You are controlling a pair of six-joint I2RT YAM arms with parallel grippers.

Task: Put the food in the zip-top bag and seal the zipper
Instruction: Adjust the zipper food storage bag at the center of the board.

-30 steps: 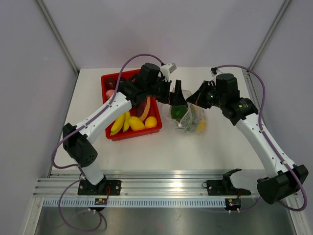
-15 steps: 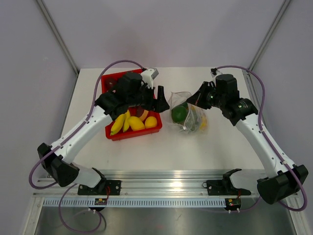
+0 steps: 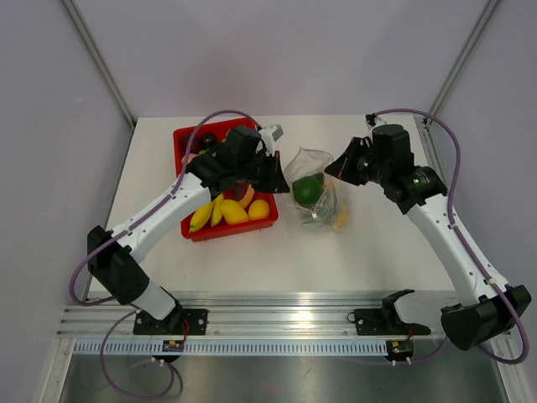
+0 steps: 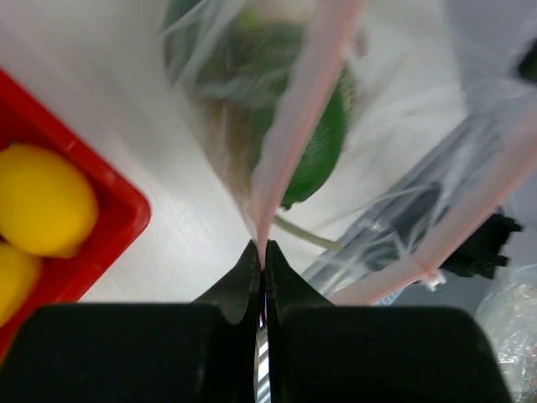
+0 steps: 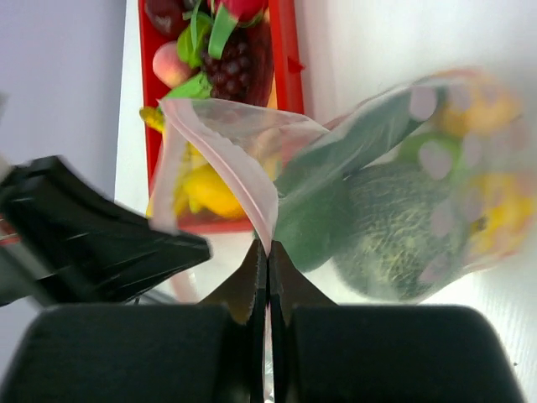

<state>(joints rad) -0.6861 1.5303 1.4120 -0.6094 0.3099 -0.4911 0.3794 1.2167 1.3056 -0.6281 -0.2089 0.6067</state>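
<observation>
Zip-top bag of crinkly clear plastic hangs between the two grippers, its mouth gaping. The thin pink zipper strip runs up and away from the left gripper, whose black fingers are pressed together on the strip's corner. The right gripper is likewise clamped on the far part of the pink rim. Beyond the left fingertips, inside the film, lies a smooth green plastic fruit. Past the right fingertips sits the grey-green netted melon with yellow pieces beyond it. Beside the left fingers is the red plastic tray, holding a yellow toy lemon.

The step looks like tensioning the mouth. Done well, both grips would stay on the stiff strip rather than the film and draw gently apart along its line, keeping the bag low so nothing rolls out.
</observation>
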